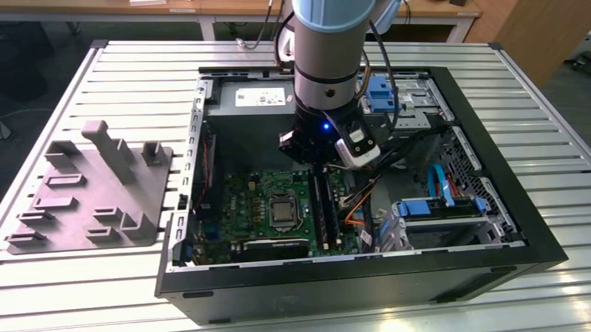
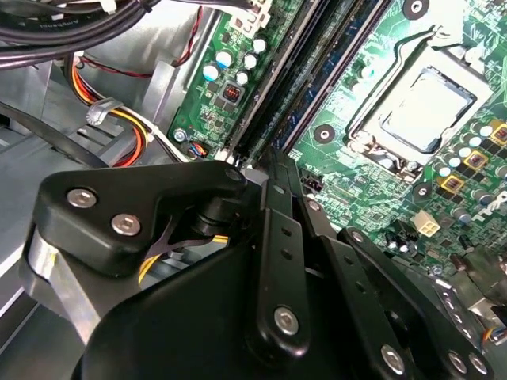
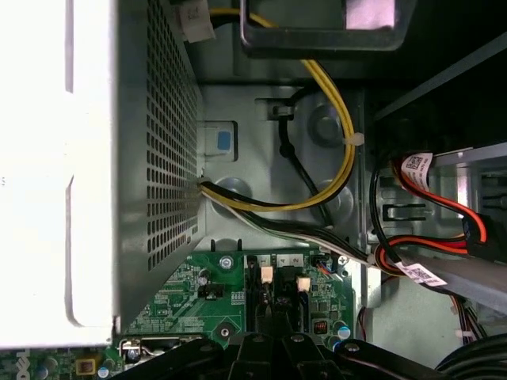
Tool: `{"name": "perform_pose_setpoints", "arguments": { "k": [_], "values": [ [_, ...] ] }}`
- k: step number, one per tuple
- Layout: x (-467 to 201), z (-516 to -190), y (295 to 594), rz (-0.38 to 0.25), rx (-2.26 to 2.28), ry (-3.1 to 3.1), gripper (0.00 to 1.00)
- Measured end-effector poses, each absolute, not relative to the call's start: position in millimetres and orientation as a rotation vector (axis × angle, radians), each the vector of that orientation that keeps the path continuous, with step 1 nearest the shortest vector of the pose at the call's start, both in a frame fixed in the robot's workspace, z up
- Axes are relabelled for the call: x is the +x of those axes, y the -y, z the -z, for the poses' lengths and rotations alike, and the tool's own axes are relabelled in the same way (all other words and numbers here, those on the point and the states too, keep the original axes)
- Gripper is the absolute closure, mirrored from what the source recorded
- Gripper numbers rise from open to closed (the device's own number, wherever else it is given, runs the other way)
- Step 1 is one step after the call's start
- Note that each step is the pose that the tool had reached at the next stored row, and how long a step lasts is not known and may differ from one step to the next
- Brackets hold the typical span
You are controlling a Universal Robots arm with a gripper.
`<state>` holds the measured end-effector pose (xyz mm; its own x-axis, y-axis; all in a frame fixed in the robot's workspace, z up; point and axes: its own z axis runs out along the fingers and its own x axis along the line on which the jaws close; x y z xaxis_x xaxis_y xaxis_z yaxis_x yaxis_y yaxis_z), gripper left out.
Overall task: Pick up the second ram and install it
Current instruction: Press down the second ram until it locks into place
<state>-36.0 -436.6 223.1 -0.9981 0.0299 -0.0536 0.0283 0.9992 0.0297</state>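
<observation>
My gripper hangs inside the open computer case, low over the motherboard. Its fingers look shut, with the tips together at the end of the memory slots nearest the power supply. In the second wrist view the black gripper meets that slot end. A long dark ram lies in the slots and runs away from the fingertips. It appears as a dark strip beside the processor socket. I cannot tell whether the tips touch it. The first wrist view has the gripper above the slots.
A grey plastic fixture with upright posts lies on the slatted table at the exterior view's left. Yellow, black and red cables cross the case close to the gripper. Grey drive bays with blue latches take up part of the case's right side.
</observation>
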Motion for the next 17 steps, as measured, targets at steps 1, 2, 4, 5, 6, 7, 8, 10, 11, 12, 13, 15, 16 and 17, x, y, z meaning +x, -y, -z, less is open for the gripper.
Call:
{"name": "perform_pose_setpoints", "arguments": {
  "k": [1, 2, 4, 5, 6, 7, 8, 10, 11, 12, 13, 15, 16, 17],
  "values": [
    [-36.0, -223.1, 436.6, -0.045, 0.045, -3.087, 0.89],
    [-36.0, -223.0, 436.6, -0.045, 0.045, -3.087, 0.89],
    [-35.9, -221.6, 436.5, -0.046, 0.045, -3.087, 0.89],
    [-36.0, -220.8, 436.6, -0.045, 0.045, -3.087, 0.89],
    [-36.0, -220.7, 436.7, -0.045, 0.045, -3.087, 0.89],
    [-36.0, -220.7, 436.7, -0.045, 0.045, -3.087, 0.89],
    [-36.0, -220.7, 436.7, -0.044, 0.045, -3.087, 0.89],
    [-35.9, -219.8, 436.6, -0.045, 0.045, -3.087, 0.89],
    [-35.9, -218.9, 436.6, -0.045, 0.045, -3.087, 0.89],
    [-36.0, -218.6, 436.7, -0.044, 0.045, -3.087, 0.89],
    [-36.0, -218.5, 436.7, -0.044, 0.045, -3.087, 0.89],
    [-36.0, -218.3, 436.7, -0.045, 0.045, -3.087, 0.89],
    [-35.9, -218.3, 436.6, -0.045, 0.045, -3.087, 0.89],
    [-35.9, -218.1, 436.6, -0.045, 0.045, -3.087, 0.89]
  ]
}}
